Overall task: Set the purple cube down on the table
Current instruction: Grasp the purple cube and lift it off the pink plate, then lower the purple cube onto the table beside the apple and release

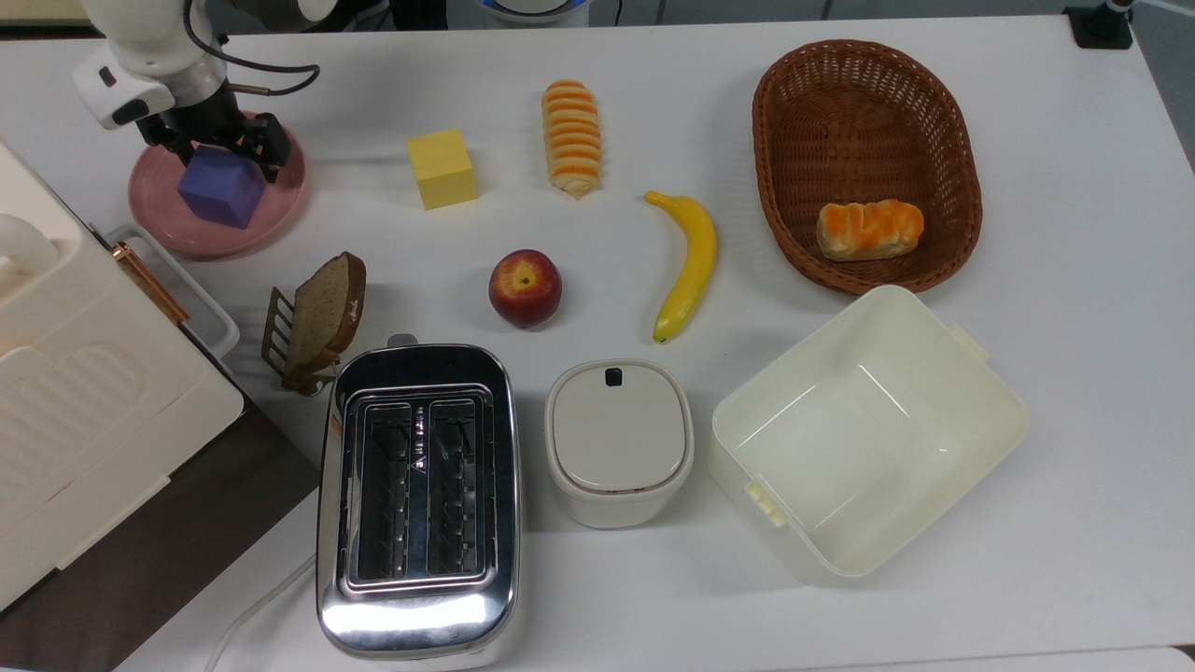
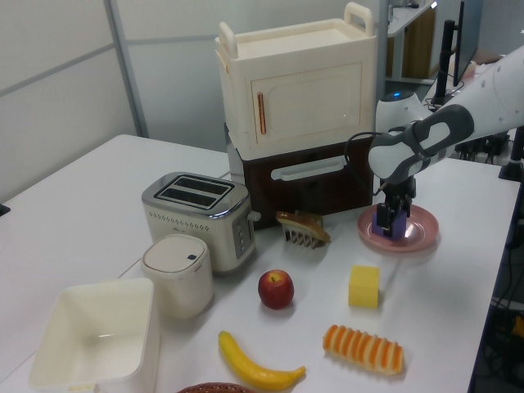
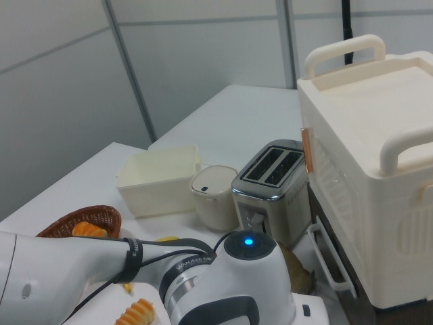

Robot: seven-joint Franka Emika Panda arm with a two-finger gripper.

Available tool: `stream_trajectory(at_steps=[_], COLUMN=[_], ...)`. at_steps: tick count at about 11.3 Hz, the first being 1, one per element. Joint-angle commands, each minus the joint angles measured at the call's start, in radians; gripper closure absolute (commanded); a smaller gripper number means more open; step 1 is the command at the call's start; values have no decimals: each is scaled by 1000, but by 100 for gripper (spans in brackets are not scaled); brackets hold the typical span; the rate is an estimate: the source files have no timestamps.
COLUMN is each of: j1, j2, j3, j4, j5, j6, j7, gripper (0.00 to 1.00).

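beside the cabinet [image 1: 84, 373], spread pincer [image 1: 217, 147] straddles purple cube [image 1: 224, 189] on pink plate [image 1: 210, 238].

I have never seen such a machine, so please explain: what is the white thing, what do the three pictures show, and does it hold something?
It is a white robot arm with a two-finger hand. The top view looks down on the large white table; the left view shows it from the side; in the right view the arm stands close in front. On the table are a red apple, a chrome toaster and a brown wicker basket. The hand's open fingers stand either side of the matte purple cube on the round pink plate. Nothing is lifted yet.
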Motion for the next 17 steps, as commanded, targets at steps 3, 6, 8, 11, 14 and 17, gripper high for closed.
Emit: stream_trajectory(at_steps=[3,6,8,11,14,17], j1=[-10,60,168,320,410,416], j2=[-28,-83,-104,-109,-110,-110], j3=[1,19,19,19,19,19], j4=[14,55,98,179,196,198], j5=[-18,-18,-18,-16,-16,-16], j6=[1,-131,-216,-307,-330,-333], j7=[-3,44,111,237,320,320], gripper=[89,87,86,79,0,0])
